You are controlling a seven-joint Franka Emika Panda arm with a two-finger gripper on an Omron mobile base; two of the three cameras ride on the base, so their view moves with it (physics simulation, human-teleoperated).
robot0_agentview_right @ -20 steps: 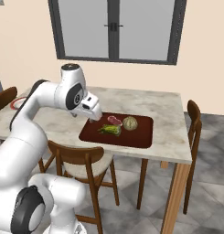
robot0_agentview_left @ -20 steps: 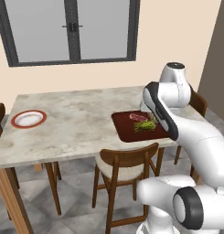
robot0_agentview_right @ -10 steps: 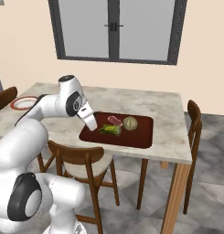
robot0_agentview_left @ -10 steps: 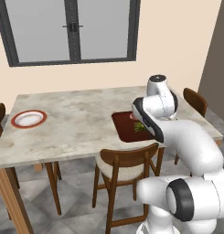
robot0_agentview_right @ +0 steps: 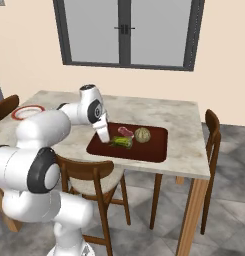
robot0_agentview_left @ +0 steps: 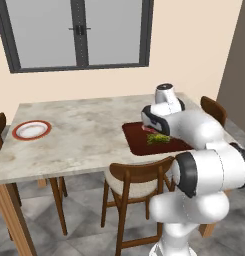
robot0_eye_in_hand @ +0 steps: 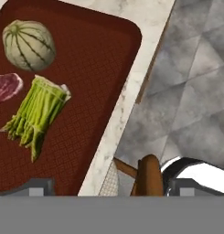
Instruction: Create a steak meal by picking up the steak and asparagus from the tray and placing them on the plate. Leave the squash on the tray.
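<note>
The arm has swung in over the tray (robot0_agentview_right: 144,147) within the last second: 1 second ago the hand hung above the tray's near-left edge, and now the jaws (robot0_agentview_right: 103,136) sit lower, close over that end of it. The base has held its place, since the bench (robot0_agentview_right: 179,125) and window keep their position in both base views.

The jaws carry nothing. Their 2 tips stand at the bottom corners of the hand view, far apart, so they look spread.

In the hand view all 3 items lie ahead of the jaws and off toward 1 tip. The asparagus (robot0_eye_in_hand: 36,113) is nearest, stalk tips pointing back at the jaws. The steak (robot0_eye_in_hand: 5,87) lies just beyond and beside it, cut off by the frame edge. The squash (robot0_eye_in_hand: 29,44) sits farthest ahead, close to both.

The plate (robot0_agentview_left: 31,130) waits well apart, at the far end of the bench.

Judging from this, nothing is transferred yet, and the approach is lining up on the asparagus or steak. The jaws need to shift sideways toward them before descending.
</note>
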